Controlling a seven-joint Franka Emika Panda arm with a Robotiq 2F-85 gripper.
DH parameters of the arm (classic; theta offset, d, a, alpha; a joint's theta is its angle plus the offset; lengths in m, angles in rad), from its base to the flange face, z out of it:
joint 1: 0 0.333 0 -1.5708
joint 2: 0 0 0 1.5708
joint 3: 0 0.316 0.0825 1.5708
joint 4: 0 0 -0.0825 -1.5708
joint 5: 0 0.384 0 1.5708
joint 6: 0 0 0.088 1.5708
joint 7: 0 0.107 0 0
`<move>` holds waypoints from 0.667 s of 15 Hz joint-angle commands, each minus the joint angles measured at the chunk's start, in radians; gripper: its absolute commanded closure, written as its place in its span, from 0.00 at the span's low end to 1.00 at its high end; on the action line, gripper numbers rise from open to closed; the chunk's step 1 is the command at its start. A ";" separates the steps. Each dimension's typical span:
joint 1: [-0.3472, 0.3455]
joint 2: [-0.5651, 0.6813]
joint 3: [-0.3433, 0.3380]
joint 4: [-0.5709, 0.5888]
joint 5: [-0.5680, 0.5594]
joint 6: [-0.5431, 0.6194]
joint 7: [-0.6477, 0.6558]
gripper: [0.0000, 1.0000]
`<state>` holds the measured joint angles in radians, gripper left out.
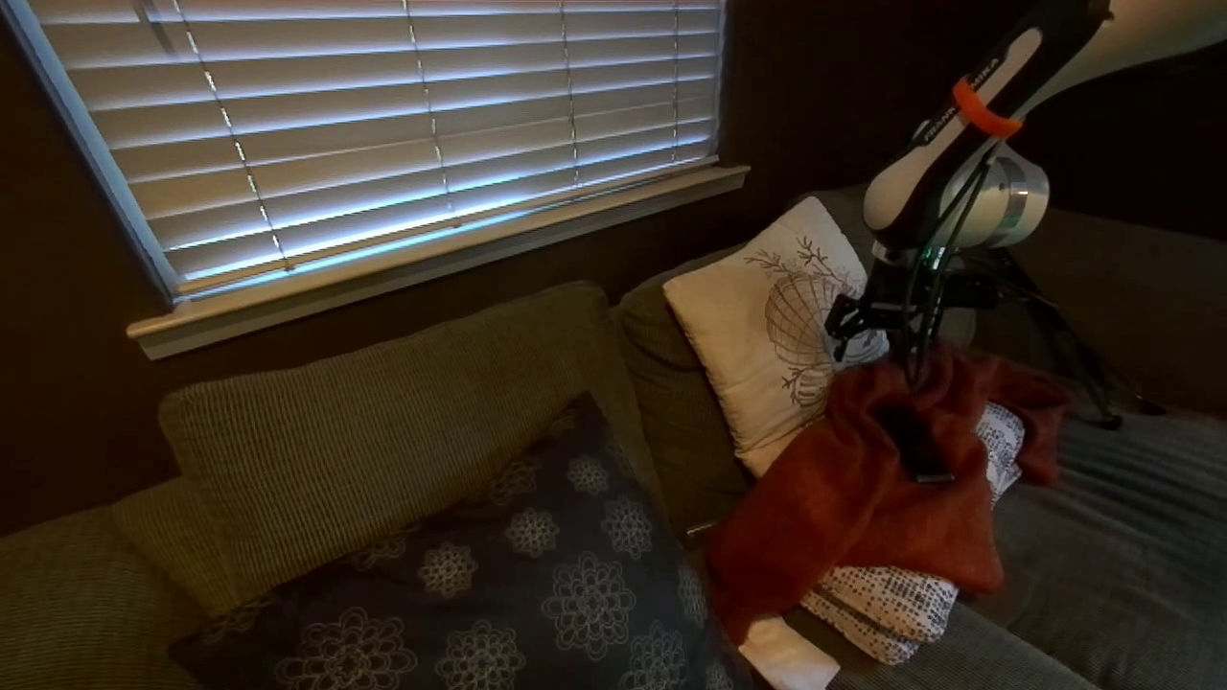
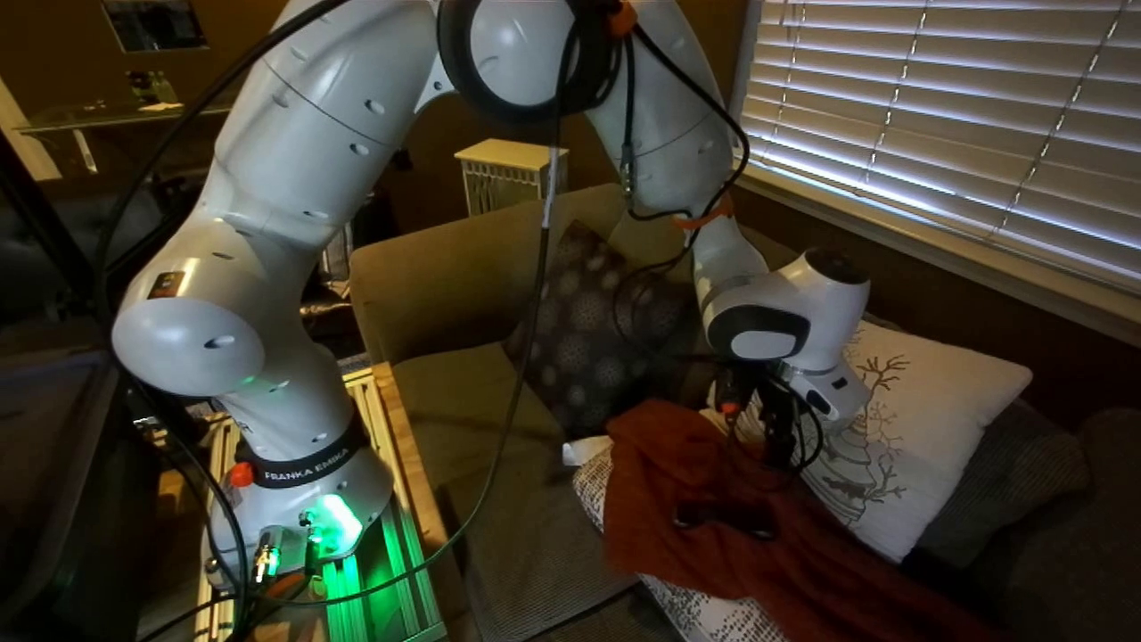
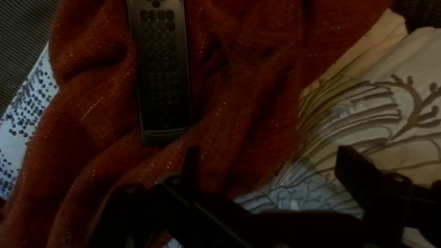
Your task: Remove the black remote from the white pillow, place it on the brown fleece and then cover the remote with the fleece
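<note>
The black remote [image 1: 915,446] lies on top of the reddish-brown fleece [image 1: 824,517], in both exterior views [image 2: 724,517]. In the wrist view the remote [image 3: 163,75] lies uncovered at upper left, on folds of the fleece [image 3: 93,103]. The white pillow [image 1: 757,345] with a shell drawing leans behind the fleece; it shows at right in the wrist view [image 3: 420,44]. My gripper [image 3: 268,155] is open, with nothing between its fingers. It is above the fleece's edge beside the white pillow, apart from the remote. It also shows in both exterior views [image 1: 877,355] [image 2: 756,437].
A black-and-white dotted cushion [image 1: 891,599] lies under the fleece. A dark flowered pillow [image 1: 498,575] leans on the sofa back [image 1: 412,431]. A window sill [image 1: 441,259] runs behind the sofa. A cable [image 2: 521,357] hangs from the arm.
</note>
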<state>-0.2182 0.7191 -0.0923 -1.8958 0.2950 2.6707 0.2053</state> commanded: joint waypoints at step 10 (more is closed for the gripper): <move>-0.059 0.071 0.072 0.056 0.018 -0.033 -0.098 0.00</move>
<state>-0.2587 0.7637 -0.0399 -1.8786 0.3015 2.6672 0.1405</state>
